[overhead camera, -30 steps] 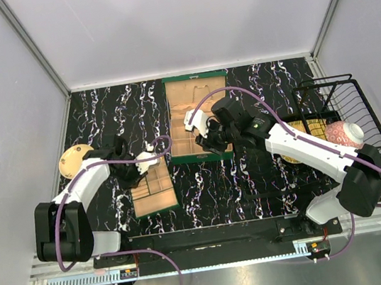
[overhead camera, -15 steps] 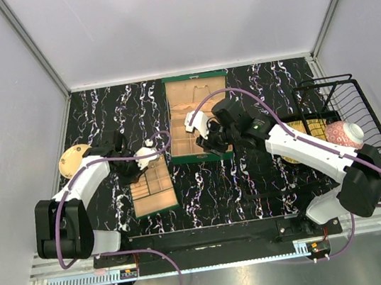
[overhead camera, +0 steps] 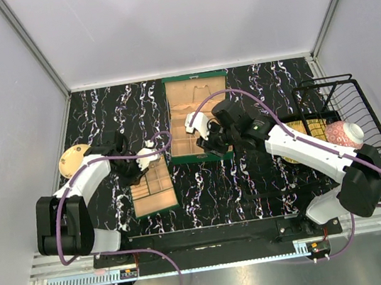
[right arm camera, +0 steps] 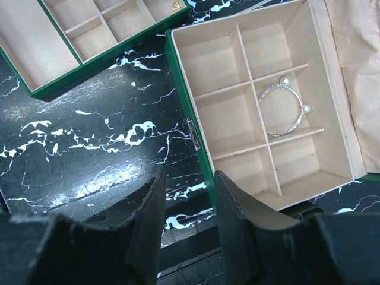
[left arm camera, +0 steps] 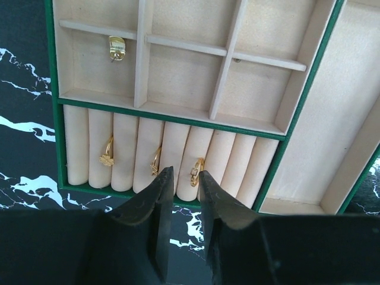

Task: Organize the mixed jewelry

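In the left wrist view, three small gold rings (left arm camera: 155, 163) stand in the ring rolls of a tan tray with a green rim (left arm camera: 53, 119). A gold earring (left arm camera: 117, 47) lies in a compartment above them. My left gripper (left arm camera: 185, 178) hovers over the tray's near edge, its jaws narrowly apart and empty. In the right wrist view, a whitish bracelet with two pearl ends (right arm camera: 284, 110) lies in one compartment of the green box (right arm camera: 178, 89). My right gripper (right arm camera: 189, 178) is open and empty over the table beside the box's front left wall.
In the top view, the green box (overhead camera: 198, 123) stands mid-table with its lid open. The tray (overhead camera: 153, 187) is to its lower left. A round tan disc (overhead camera: 72, 159) lies at the left. A black wire basket (overhead camera: 367, 98) holding a pink bowl (overhead camera: 345, 133) stands at the right.
The left arm has shifted slightly beside the tray. The right arm has barely moved. Nothing was picked up or let go.
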`<control>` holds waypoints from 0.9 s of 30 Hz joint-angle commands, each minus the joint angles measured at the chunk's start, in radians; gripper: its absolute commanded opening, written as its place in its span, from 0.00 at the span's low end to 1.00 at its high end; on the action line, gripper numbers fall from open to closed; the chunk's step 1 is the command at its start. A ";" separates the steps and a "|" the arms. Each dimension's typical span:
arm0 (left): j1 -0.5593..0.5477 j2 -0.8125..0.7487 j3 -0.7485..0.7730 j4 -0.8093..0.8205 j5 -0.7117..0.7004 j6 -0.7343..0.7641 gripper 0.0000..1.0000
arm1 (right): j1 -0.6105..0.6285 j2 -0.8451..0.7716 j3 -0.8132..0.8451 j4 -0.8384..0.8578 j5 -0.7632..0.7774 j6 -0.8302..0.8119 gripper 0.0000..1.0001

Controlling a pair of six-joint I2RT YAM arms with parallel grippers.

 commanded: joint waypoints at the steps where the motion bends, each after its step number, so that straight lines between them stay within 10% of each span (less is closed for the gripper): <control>1: 0.000 0.000 0.016 -0.011 0.036 0.014 0.27 | -0.010 -0.023 0.004 0.043 0.009 -0.001 0.44; 27: 0.000 0.021 -0.007 -0.011 0.036 0.016 0.10 | -0.010 -0.027 -0.002 0.043 0.014 -0.001 0.44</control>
